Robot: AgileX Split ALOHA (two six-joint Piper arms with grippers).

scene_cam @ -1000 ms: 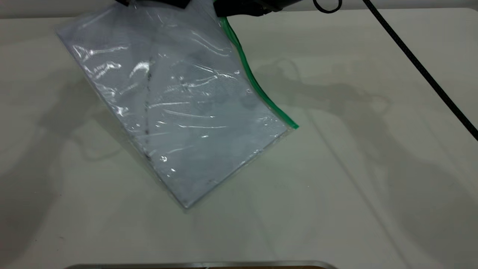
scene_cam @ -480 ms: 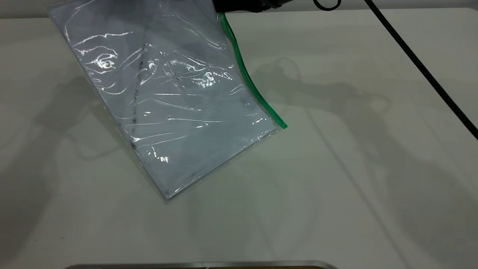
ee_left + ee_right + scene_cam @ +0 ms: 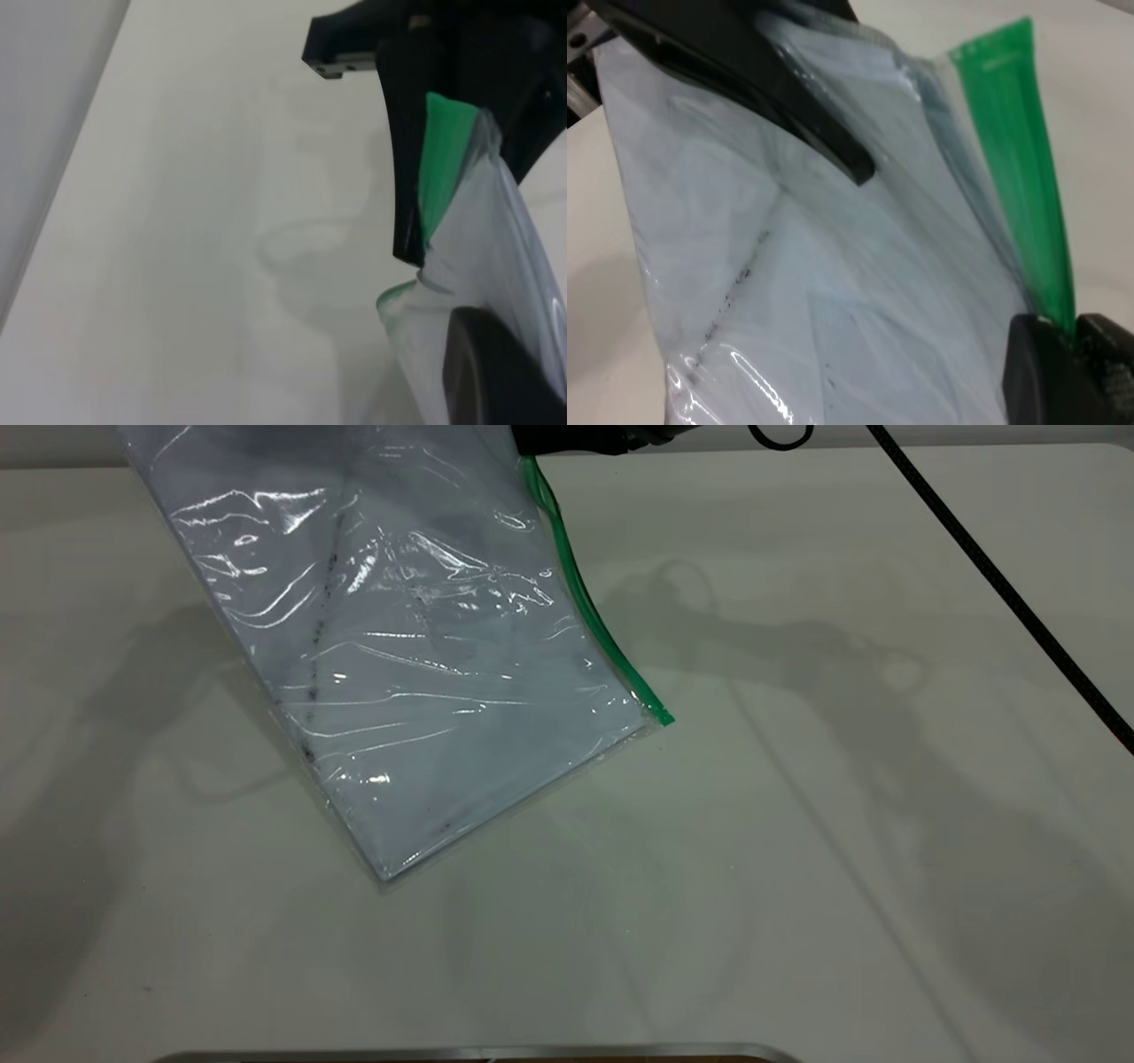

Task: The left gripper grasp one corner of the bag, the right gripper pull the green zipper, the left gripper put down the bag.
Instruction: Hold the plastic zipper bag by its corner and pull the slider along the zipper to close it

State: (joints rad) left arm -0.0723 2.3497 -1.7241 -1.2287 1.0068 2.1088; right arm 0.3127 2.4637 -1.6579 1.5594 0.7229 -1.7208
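Observation:
The bag (image 3: 425, 673), a clear pouch with white paper inside and a dark smudge line, hangs tilted above the table; its lower corner is low near the table. The green zipper (image 3: 585, 602) runs down its right edge. My right gripper (image 3: 576, 438), at the top edge, is shut on the zipper's upper end, as the right wrist view shows (image 3: 1074, 341). My left gripper is out of the exterior view. In the left wrist view it (image 3: 461, 345) is shut on the bag's top corner (image 3: 505, 248), close to the right gripper (image 3: 438, 177). The slider tab is hidden.
The pale table (image 3: 842, 824) stretches out below and to the right of the bag. The right arm's black ribbed cable (image 3: 1001, 584) runs diagonally across the far right. A metal edge (image 3: 478, 1054) lies along the front of the table.
The bag has risen and swung left: its lower corner and the zipper's lower end both moved up and to the left. The right gripper stays at the zipper's top.

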